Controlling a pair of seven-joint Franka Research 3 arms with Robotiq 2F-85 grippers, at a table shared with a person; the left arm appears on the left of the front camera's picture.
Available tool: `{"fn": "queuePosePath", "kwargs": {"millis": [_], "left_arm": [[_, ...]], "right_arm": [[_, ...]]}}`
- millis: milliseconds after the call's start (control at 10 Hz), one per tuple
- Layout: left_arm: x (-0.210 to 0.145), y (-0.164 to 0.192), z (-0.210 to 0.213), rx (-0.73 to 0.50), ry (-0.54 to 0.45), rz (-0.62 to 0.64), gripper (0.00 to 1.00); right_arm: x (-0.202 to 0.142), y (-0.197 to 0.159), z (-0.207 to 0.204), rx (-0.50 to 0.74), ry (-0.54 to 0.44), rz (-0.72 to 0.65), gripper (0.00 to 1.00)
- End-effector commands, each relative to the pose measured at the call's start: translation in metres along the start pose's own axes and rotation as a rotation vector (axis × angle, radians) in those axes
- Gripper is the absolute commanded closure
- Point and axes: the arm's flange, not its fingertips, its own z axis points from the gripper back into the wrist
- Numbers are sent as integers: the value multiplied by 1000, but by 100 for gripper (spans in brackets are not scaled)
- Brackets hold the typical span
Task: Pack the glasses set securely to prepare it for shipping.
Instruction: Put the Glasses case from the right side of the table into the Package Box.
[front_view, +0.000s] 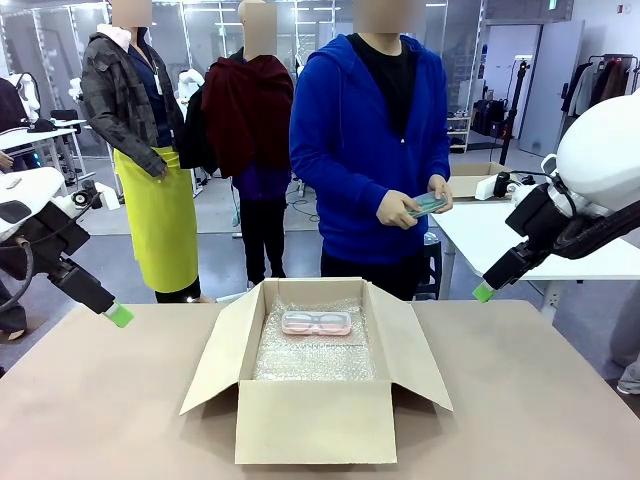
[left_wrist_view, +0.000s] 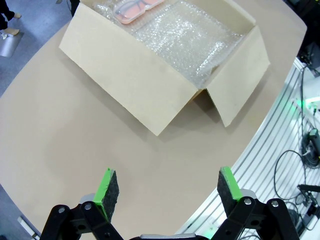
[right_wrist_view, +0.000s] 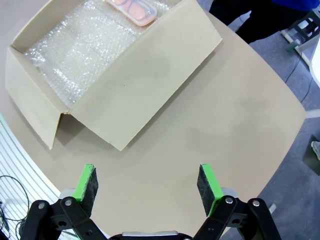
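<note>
A pale pink glasses case (front_view: 316, 323) lies on bubble wrap (front_view: 315, 352) at the far end of the open brown cardboard box (front_view: 315, 420); it also appears at the top of the left wrist view (left_wrist_view: 136, 8) and the right wrist view (right_wrist_view: 135, 9). The person in the blue hoodie holds the mint green glasses case (front_view: 428, 204) in both hands behind the table. My left gripper (front_view: 118, 315) hovers open above the table's left side, jaws wide apart and holding nothing (left_wrist_view: 165, 187). My right gripper (front_view: 484, 292) hangs open above the right side, also with nothing in it (right_wrist_view: 148, 185).
The box (left_wrist_view: 150, 75) stands mid-table with all flaps folded outward. Bare brown tabletop (front_view: 100, 400) lies to either side of it. Two clothed mannequins stand behind on the left. A white table (front_view: 520, 235) with a small box sits at the back right.
</note>
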Motion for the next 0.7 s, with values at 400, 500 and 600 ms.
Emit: {"fn": "queuePosePath", "kwargs": {"millis": [400,500,600], "left_arm": [[-1,1,0,-18,-18,-12,0],[-1,1,0,-18,-18,-12,0],[-1,1,0,-18,-18,-12,0]], "right_arm": [[1,0,1,-10,-3,-1,0],[1,0,1,-10,-3,-1,0],[1,0,1,-10,-3,-1,0]]}}
